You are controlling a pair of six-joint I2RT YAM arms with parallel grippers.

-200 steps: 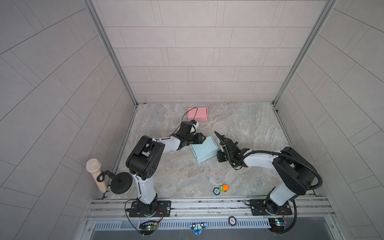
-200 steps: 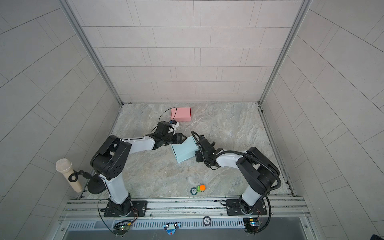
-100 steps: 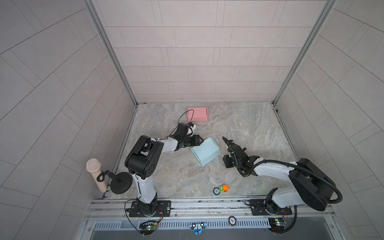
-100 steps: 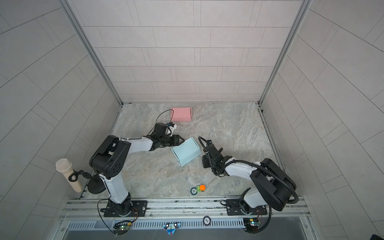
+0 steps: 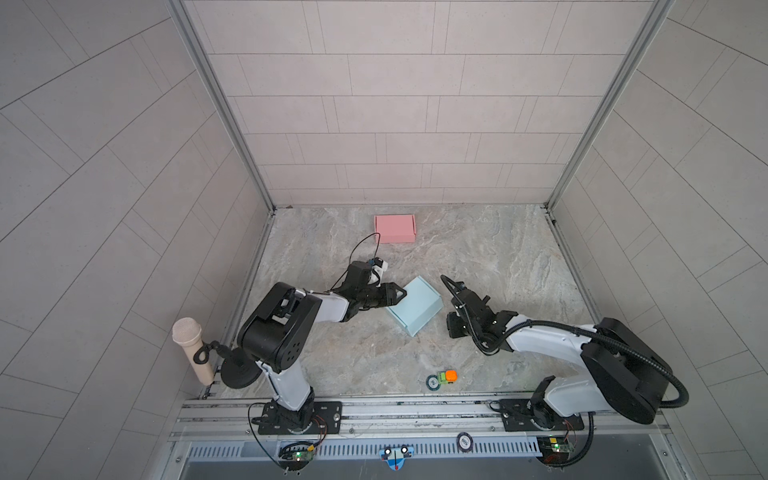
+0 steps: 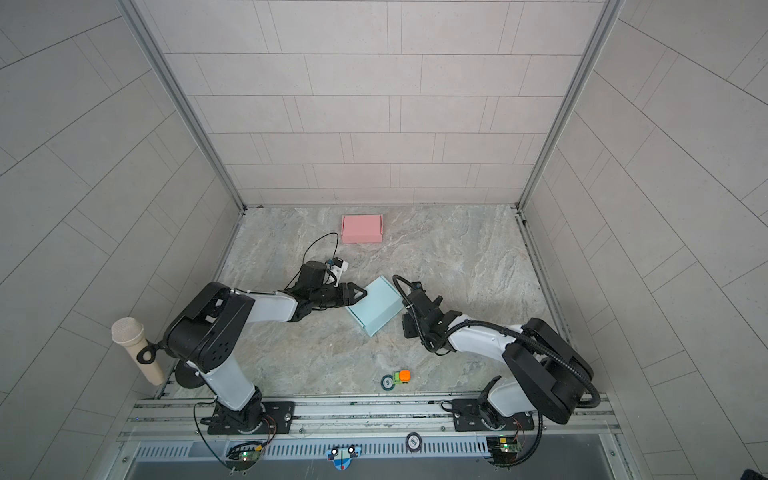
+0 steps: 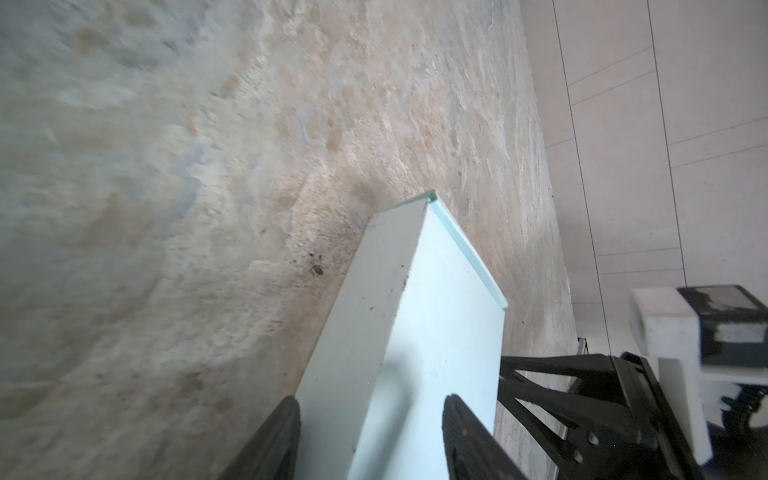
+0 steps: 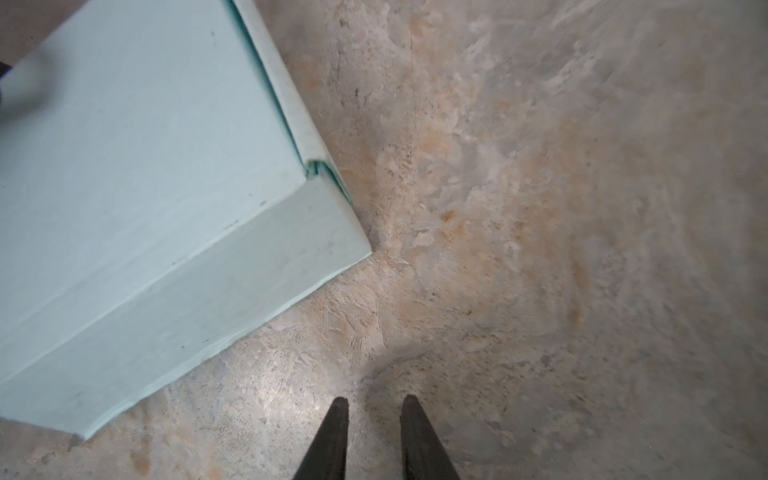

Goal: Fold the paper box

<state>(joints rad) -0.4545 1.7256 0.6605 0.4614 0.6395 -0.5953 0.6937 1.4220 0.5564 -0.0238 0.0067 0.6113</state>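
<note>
There are two boxes: one blue box [image 5: 413,305] and one pink box [image 5: 395,228]. There are two arms, one left arm [image 5: 286,328] and one right arm [image 5: 552,345], on two base plates [image 5: 297,413]. There is one microphone [image 5: 193,353], one round stand [image 5: 237,372], one orange-and-green toy [image 5: 448,376], one dark ring [image 5: 433,382] and one round badge [image 5: 464,440]. Two circuit boards [image 5: 297,456] show green lights. There is one table [image 5: 498,249], three tiled walls [image 5: 395,104] and two corner posts [image 5: 224,108].

Overhead view of a marbled table [image 5: 498,257]. A closed blue box [image 5: 413,305] lies near the centre. The left gripper [image 5: 400,293] reaches its left corner. The right gripper [image 5: 452,329] sits just beside its right side, not touching. A pink box [image 5: 395,228] lies farther back.
</note>
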